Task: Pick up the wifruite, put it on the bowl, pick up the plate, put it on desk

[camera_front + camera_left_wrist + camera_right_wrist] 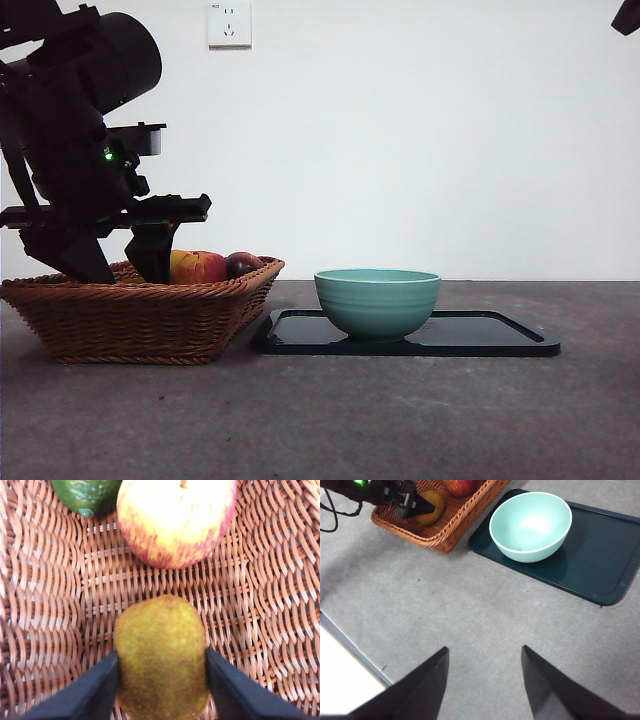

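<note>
Bench: dark grey mottled bench [420, 420] before a white wall
Basket: wicker basket [130, 320] at the left, holding a red-yellow apple [175, 520], a green fruit [85, 495] and the wifruite [161, 655]
Left gripper [161, 680]: down inside the basket, jaws opening at both sides of the wifruite
Bowl: teal bowl [377, 300] on a dark tray [500, 335], right of the basket
Right gripper [485, 680]: over bare bench, jaws spread, holding nothing

Left claw [162, 680] jaws against fruit sides; right claw [485, 680] spread, aloft.
</note>
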